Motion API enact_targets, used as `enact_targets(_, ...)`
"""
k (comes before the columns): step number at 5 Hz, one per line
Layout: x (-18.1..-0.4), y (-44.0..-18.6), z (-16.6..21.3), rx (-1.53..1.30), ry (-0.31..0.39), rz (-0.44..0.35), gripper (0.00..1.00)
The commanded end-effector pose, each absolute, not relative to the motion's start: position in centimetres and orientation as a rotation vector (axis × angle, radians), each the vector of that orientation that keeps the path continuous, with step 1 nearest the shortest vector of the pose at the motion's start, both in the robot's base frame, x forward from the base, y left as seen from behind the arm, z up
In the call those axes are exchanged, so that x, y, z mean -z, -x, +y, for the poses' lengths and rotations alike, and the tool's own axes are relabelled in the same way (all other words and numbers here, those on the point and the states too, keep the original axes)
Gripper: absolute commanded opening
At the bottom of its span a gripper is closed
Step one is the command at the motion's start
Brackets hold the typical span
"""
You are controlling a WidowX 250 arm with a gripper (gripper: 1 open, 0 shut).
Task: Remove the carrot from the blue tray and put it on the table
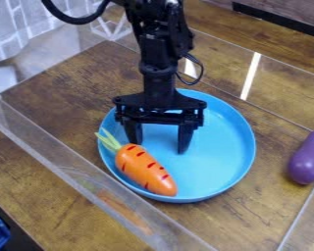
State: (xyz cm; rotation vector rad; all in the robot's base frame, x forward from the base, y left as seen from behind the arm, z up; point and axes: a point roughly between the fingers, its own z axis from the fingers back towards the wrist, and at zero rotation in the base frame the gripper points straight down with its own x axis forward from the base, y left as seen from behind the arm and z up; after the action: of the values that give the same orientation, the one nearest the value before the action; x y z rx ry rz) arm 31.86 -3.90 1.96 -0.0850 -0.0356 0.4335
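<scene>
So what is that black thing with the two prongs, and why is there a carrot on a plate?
That black thing is a robot arm, and the two prongs are its gripper, which works like a hand. The picture comes from one camera looking down at the table from in front. The gripper points straight down over the blue tray with its prongs spread open, and it holds nothing. A toy carrot lies on the tray just in front of it, with its green top pointing left. A purple toy rests on the wood at the right, off the tray. Clear plastic walls stand around the table. The robot is meant to lift the carrot off the tray onto the table.
</scene>
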Motion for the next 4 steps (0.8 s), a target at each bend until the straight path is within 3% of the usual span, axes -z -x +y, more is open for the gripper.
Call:
enact_targets(1,-1.1,-30.3,-4.9,-0.499,0.064,-0.019,1.00)
enact_targets(4,-0.8,-28.2,-3.3,-0.647,0.022,-0.031,1.00)
